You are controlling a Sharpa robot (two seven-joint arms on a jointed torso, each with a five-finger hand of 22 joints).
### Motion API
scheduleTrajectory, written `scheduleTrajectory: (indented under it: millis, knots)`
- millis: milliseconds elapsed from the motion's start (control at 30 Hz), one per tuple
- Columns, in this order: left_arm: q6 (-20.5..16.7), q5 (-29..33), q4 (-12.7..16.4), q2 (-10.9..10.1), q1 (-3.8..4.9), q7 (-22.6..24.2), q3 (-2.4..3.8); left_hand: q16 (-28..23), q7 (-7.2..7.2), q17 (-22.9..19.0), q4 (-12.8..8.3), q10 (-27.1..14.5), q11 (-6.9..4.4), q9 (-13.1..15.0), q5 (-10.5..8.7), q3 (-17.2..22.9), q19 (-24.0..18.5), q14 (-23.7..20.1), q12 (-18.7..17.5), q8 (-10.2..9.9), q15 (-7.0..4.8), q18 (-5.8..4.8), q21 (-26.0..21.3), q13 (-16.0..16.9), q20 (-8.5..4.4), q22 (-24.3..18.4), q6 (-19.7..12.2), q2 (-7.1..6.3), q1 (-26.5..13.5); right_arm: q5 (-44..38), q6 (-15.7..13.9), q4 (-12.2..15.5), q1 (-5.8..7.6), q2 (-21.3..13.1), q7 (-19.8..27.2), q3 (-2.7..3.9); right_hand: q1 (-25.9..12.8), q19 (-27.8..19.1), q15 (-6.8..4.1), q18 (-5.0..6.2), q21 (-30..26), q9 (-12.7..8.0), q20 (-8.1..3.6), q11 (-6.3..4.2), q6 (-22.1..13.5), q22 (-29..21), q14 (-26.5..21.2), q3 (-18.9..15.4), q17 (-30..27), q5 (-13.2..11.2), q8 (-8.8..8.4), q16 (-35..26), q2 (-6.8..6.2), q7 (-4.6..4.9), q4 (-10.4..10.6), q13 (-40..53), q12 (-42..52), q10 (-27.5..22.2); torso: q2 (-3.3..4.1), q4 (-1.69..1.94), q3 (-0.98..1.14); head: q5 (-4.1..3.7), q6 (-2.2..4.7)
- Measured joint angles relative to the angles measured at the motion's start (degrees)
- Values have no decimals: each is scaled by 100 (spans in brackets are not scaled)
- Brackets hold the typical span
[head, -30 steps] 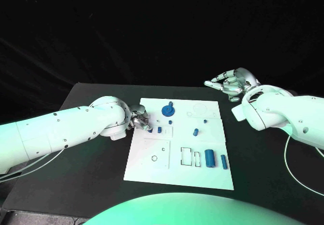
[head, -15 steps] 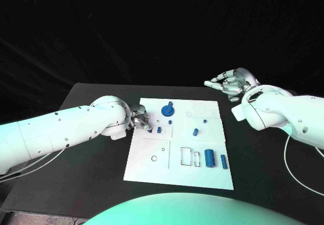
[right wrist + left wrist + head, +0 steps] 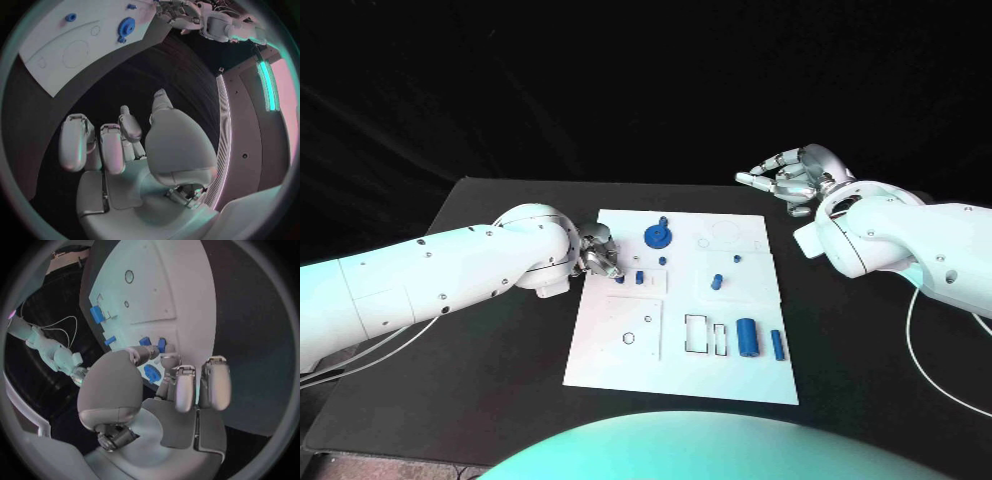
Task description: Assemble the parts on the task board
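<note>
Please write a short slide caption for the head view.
Left hand at the white board's edge; right hand raised beyond the table.

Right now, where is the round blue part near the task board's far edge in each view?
Head view: round blue part, near the task board's far edge.
Left wrist view: just past the fingers.
Right wrist view: on the white board.
Shared landmark: the left hand beside it.

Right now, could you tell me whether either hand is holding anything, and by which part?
The right hand holds nothing. The left hand is at some small blue parts, but a grip cannot be told.
</note>
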Motion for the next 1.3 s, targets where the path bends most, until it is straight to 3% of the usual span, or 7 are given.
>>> scheduleTrajectory:
  millis: [300, 433, 500, 700, 733, 833, 1300]
  knots:
    - [1, 6, -9, 6, 0, -3, -1, 0, 8, 0, 0, 61, 24, -4, -1, 0, 0, 0, 0, -6, 0, 0, 0, 58, 0, 0, 9, -2, -2, 0, 0, 0, 0, 0, 2, 0, 0, 0, 0, 0, 0, -5, 0, 0, 0, -1, 0, 0, 0, 0, 0, 0, 0, 0, 0, 0, 0, 0, -1, 0, 0, -1, 0]
    - [-2, 13, -18, 6, 0, -3, -4, 0, -8, 0, -13, 104, -19, 2, -1, -9, 0, -21, 0, -6, -21, 0, 0, 76, 0, 0, 28, -76, -139, 0, 0, -2, 0, 0, 3, 0, 0, 0, 0, 0, 0, -5, 0, 0, 0, -1, 0, 0, 0, 0, 0, 0, 0, 0, 0, 0, 0, 0, -1, 0, 0, -1, 0]
    - [-3, 18, -19, 7, -1, -3, -5, 0, -48, 0, -157, 108, -23, 3, -2, 85, 0, 1, 0, -6, -43, 0, 0, 76, 0, 0, 74, -102, -241, 0, 0, -2, 0, 0, 3, 0, -10, 0, 0, 0, 0, -5, 0, 0, 0, -1, 0, 0, 0, 0, 0, -22, 9, 0, 0, -7, 0, 0, -1, 2, 0, -1, 0]
    - [-7, 42, -31, 10, -4, -3, -8, 0, -113, 0, -188, 148, -62, -17, -32, 74, 21, 0, 0, -3, -82, 1, 0, 75, -21, -1, 151, -199, -455, 0, 0, -3, 0, 1, 5, 0, -25, 0, 0, 0, 0, -5, 0, 0, 0, -2, 0, 0, 0, 0, 0, -23, 24, 0, 0, -8, 0, 0, -1, 2, 0, -4, 0]
    - [-8, 48, -31, 12, -5, -2, -8, 0, -128, 0, -324, 148, -62, -30, -36, 176, 21, 0, 0, -7, -82, 0, 0, 79, -21, 0, 166, -207, -506, 0, 0, -3, 0, 1, 5, 0, -24, 0, 0, 1, 0, -5, 0, 0, 0, -2, 0, 0, 0, 0, 0, -23, 24, 0, 0, -8, 0, 0, -1, 2, 0, -4, 0]
    - [-12, 59, -37, 14, -5, -1, -8, 0, -135, 0, -343, 148, -62, -69, -36, 162, 21, 0, 0, -51, -82, 0, 0, 95, -21, 0, 192, -218, -550, 0, -1, -3, 0, 1, 6, 0, -24, 0, 0, 0, 0, -5, 0, 0, 0, -2, 0, 0, -3, 0, -1, -23, 24, 0, 0, -13, 0, 0, -1, 1, 0, -3, 0]
    - [-11, 108, -69, 33, -25, 0, -26, 0, -177, 0, 46, 147, -63, -143, -52, -542, 42, 0, 0, -142, -82, 0, 0, 124, -42, -1, 314, -212, -665, 4, -3, -4, 0, -1, 11, 0, -60, 0, 0, 0, -21, -10, 0, 0, -16, -3, 0, 0, -4, 0, -1, -23, 60, 15, 0, -18, -24, 0, 0, 0, 1, -12, 0]
